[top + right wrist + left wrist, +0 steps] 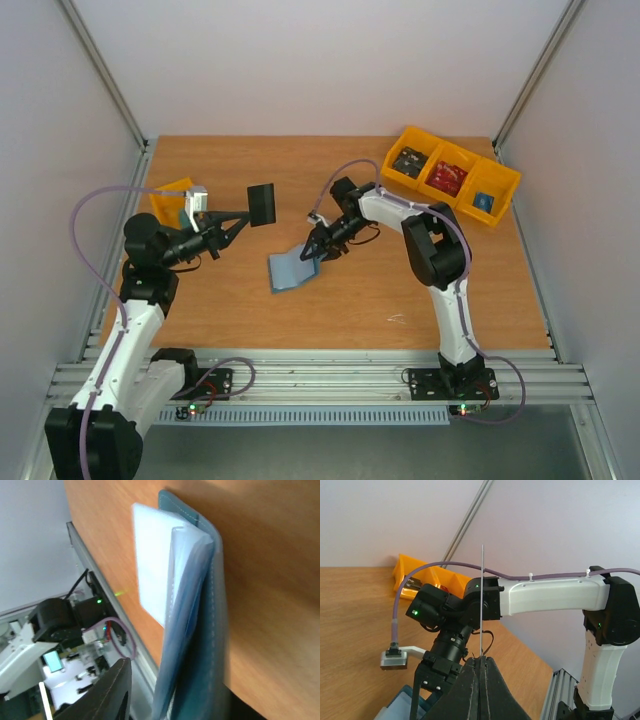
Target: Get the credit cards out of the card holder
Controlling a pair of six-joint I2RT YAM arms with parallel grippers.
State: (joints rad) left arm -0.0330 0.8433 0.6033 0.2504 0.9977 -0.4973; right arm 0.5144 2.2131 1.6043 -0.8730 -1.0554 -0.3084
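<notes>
The left gripper [240, 221] is clenched on a thin flat rectangular card [262, 204], which looks dark from above. The card is held in the air, clear of the wooden table [400, 290], at about 11 o'clock from the small teal-blue folding wallet [288, 270]. The left wrist camera sees this card [482, 595] edge-on, as a fine upright line rising from the shut fingertips.

The wallet lies on the table near its middle, a little toward 6 o'clock. The right gripper [316, 249] is down at its 1 o'clock corner. In the right wrist view the wallet's [212, 605] pale blue lining stands between the jaws. One dark finger [112, 690] shows with a gap beside it, so this gripper looks released.

A row of yellow plastic bins [412, 135] sits at 1 o'clock on the table.
</notes>
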